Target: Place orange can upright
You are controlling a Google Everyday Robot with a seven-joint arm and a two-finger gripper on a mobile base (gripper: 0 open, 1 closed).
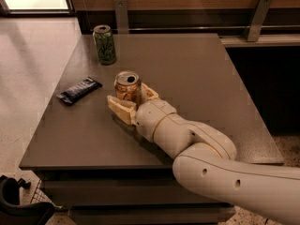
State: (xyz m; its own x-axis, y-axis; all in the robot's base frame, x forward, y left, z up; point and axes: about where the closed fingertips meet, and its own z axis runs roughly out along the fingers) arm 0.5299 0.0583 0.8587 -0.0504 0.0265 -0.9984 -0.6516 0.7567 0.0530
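Observation:
The orange can stands upright on the dark table, a little left of its middle, with its silver top and tab facing up. My gripper reaches in from the lower right at table height. Its two cream fingers sit on either side of the can's lower body and are spread wide open. The can's base is hidden behind the fingers.
A green can stands upright near the table's far left corner. A dark wrapped snack bar lies flat near the left edge. A counter with metal brackets runs behind the table. Tiled floor lies to the left.

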